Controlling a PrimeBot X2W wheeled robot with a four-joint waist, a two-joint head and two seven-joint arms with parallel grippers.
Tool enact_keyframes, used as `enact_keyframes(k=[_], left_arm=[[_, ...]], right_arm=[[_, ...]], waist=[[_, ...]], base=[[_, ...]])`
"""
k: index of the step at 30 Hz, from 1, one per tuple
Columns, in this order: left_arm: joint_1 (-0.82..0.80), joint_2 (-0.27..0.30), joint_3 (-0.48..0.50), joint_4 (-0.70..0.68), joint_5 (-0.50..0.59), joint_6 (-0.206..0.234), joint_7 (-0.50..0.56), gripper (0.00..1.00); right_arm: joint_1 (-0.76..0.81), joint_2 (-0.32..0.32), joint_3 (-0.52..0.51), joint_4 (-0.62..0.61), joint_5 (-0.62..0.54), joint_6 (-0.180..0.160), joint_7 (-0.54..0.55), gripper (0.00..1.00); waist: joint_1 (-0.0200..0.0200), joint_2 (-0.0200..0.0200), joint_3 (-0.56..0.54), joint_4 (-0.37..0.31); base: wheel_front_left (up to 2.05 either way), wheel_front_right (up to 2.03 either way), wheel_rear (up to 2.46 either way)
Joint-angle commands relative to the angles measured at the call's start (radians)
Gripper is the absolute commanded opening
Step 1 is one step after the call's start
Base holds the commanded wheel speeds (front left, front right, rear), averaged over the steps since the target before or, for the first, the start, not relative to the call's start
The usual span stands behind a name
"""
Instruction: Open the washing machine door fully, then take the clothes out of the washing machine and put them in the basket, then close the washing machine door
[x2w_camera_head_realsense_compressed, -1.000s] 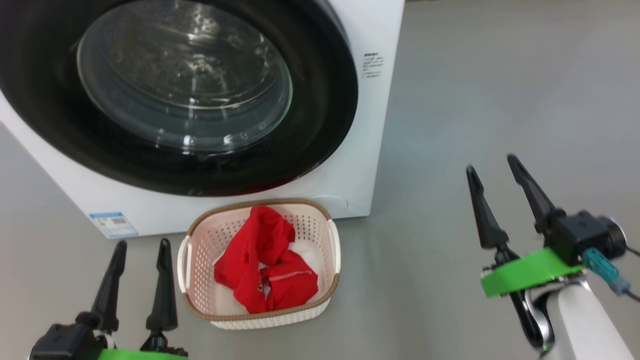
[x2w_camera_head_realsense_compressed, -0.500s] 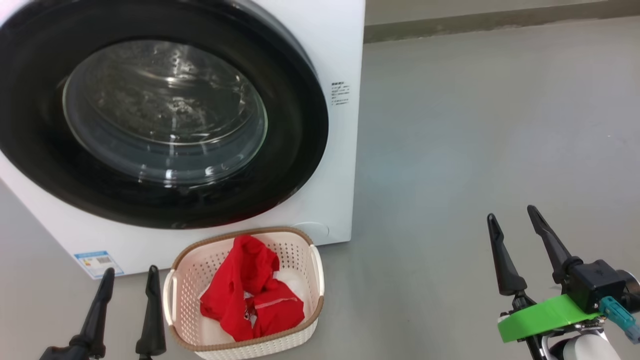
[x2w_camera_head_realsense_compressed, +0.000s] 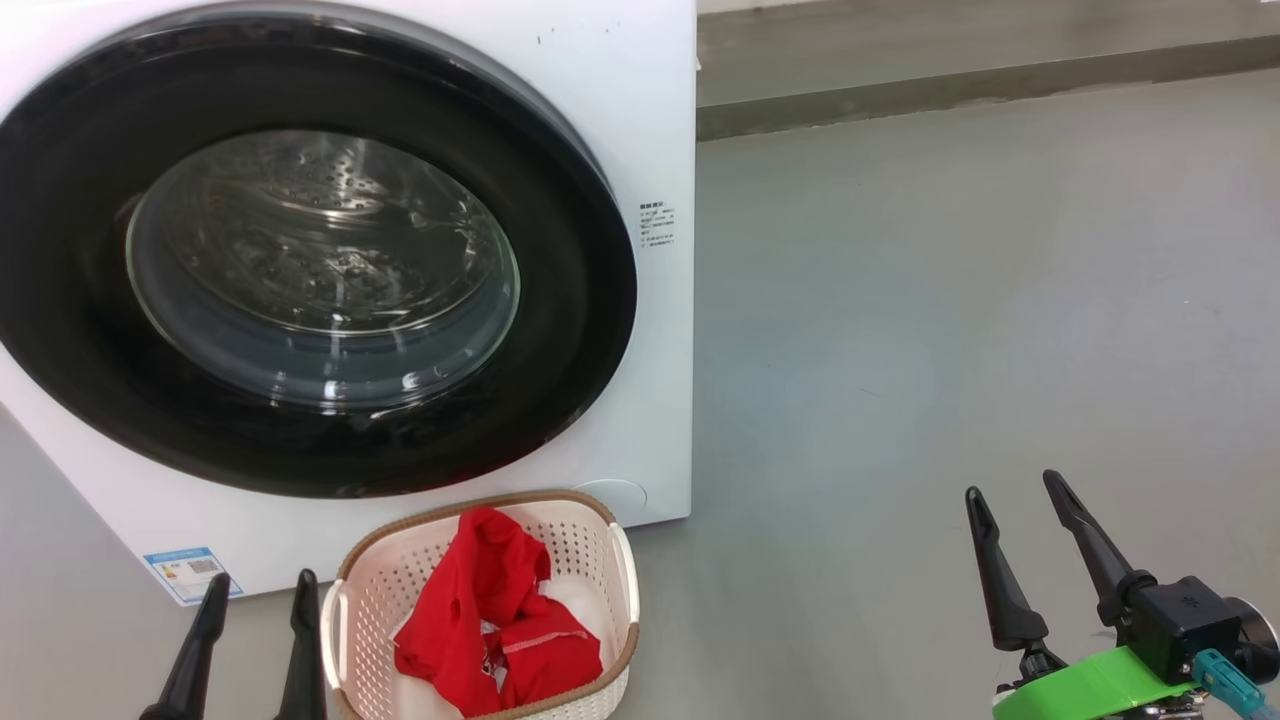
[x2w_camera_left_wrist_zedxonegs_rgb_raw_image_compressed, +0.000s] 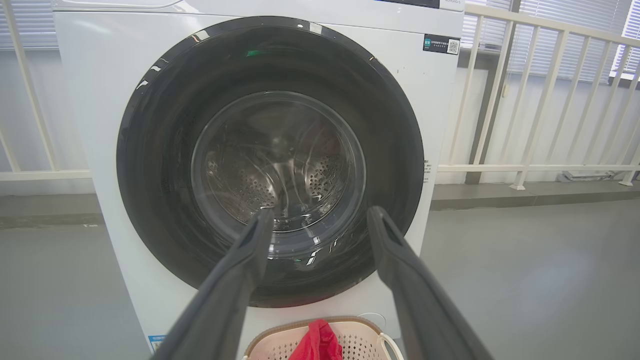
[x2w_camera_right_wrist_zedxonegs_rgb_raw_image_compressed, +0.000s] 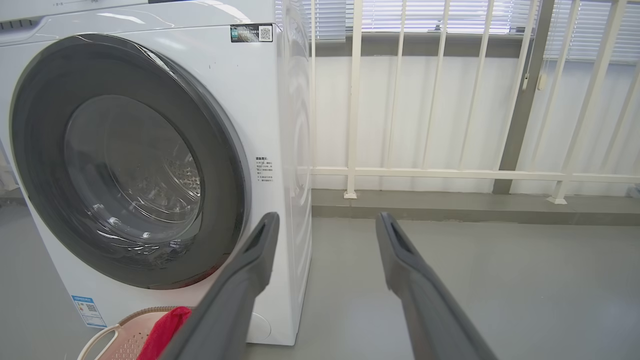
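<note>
Since the washing machine door (x2w_camera_head_realsense_compressed: 300, 300) sits flat against the front of the white washing machine (x2w_camera_head_realsense_compressed: 655, 110), I think the last step, closing it, is done or just about done. Through the glass I can see the shiny drum (x2w_camera_head_realsense_compressed: 330, 230) with its little holes, and I see no red in there. The clothes (x2w_camera_head_realsense_compressed: 490, 625), a red heap, lie inside the basket (x2w_camera_head_realsense_compressed: 583, 560), which stands on the grey floor (x2w_camera_head_realsense_compressed: 900, 350) right in front of the machine, under the bottom of the door and very close to it. The left gripper (x2w_camera_head_realsense_compressed: 260, 585) hangs low just beside the basket's left side. Its jaws are spread wide and hold nothing. The right gripper (x2w_camera_head_realsense_compressed: 1011, 487) is well off to the right over bare floor, far from the machine, and its jaws are spread wide and hold nothing too. I cannot tell from looking whether the door has clicked shut. So the next move, I think, calls for very little: maybe a soft push on the black ring to make sure, with care not to knock the basket. If the door is latched, the arms can just rest
</note>
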Motion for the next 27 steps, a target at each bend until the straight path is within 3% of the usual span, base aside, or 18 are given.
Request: enact_keyframes(k=[1, 13, 14, 19, 27], left_arm=[[-0.014, 0.012, 0.038, -0.028, 0.005, -0.009, -0.008, 1.00], [-0.008, 0.009, 0.045, -0.031, 0.007, -0.019, -0.008, 1.00], [-0.009, 0.008, 0.047, -0.040, 0.007, -0.019, -0.008, 0.00], [0.026, -0.017, 0.008, 0.053, -0.005, -0.012, 0.009, 0.00], [0.009, -0.016, 0.011, 0.066, -0.095, -0.013, 0.036, 0.00]], right_arm=[[-0.014, -0.009, 0.026, -0.031, 0.005, -0.004, -0.004, 1.00], [-0.005, -0.009, 0.017, -0.031, 0.007, -0.004, -0.004, 1.00], [-0.005, -0.009, 0.017, -0.032, 0.007, -0.004, -0.004, 0.00], [0.024, 0.017, -0.004, 0.058, 0.004, 0.000, 0.004, 0.00], [0.014, 0.013, -0.005, 0.061, 0.099, 0.000, 0.024, 0.00]], waist=[[0.0000, 0.0000, -0.004, -0.002], [0.0000, 0.0000, -0.006, 0.004], [0.0000, 0.0000, -0.004, 0.005], [0.0001, 0.0000, -0.005, 0.004], [0.0018, 0.0000, -0.001, 0.011]], base=[[0.00, 0.00, 0.00], [0.00, 0.00, 0.00], [0.00, 0.00, 0.00], [0.00, 0.00, 0.00], [0.00, 0.00, 0.00]])
